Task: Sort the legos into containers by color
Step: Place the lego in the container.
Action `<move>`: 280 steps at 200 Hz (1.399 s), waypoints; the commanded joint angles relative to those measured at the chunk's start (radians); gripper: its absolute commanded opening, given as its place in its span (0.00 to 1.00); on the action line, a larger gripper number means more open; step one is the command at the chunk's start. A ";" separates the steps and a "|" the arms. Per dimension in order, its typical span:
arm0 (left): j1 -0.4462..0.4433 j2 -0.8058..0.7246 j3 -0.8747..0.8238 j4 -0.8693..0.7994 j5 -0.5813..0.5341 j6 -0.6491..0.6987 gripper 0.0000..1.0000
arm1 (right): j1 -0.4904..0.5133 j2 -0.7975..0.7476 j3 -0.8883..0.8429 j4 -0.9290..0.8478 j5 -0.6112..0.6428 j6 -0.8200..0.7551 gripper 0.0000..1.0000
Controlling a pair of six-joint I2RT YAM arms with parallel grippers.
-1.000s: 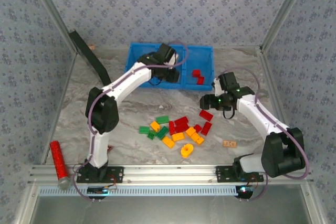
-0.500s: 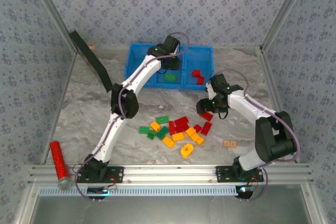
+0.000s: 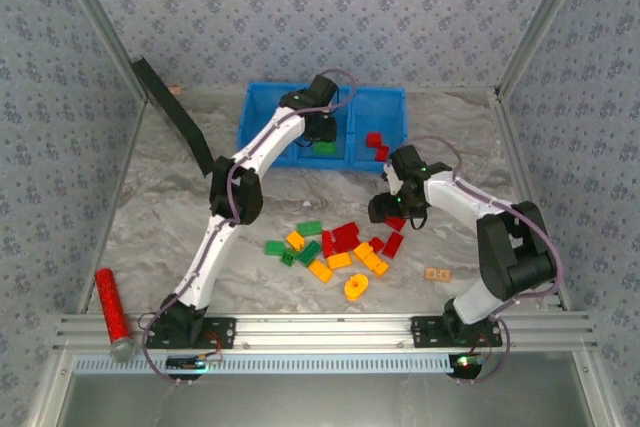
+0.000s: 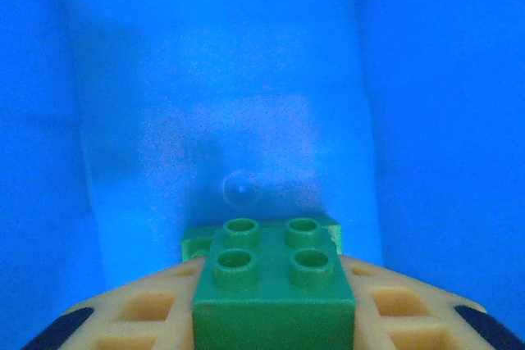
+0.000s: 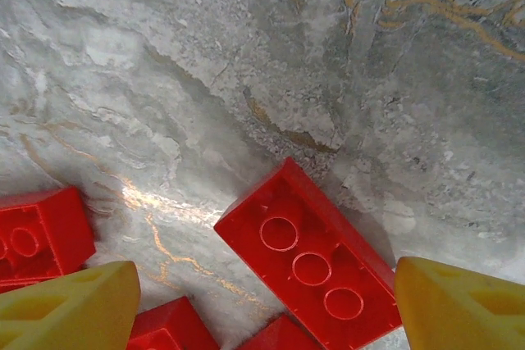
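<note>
Our left pincer (image 4: 276, 268) grips a green brick (image 4: 275, 305) low in the middle compartment of the blue bin (image 3: 258, 119); we judge it need only let go. Our right pincer (image 5: 267, 307) hangs open over a red brick (image 5: 312, 264) on the surface (image 3: 160, 207). It should next lower, close, and carry the brick to the right compartment, beside the red bricks (image 3: 377, 145) there.
</note>
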 commanded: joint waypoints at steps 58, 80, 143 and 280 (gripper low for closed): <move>-0.003 0.023 -0.013 0.015 0.050 -0.029 0.31 | 0.008 0.066 0.059 -0.062 0.086 -0.020 0.76; -0.003 0.024 -0.014 0.013 0.058 -0.033 0.34 | 0.011 0.097 0.088 -0.091 0.106 -0.023 0.71; -0.006 0.024 -0.013 0.007 0.067 -0.040 0.50 | 0.029 0.111 0.081 -0.113 0.095 -0.010 0.61; -0.013 -0.137 -0.008 0.040 0.137 -0.029 0.65 | 0.066 0.152 0.060 -0.137 0.102 0.009 0.50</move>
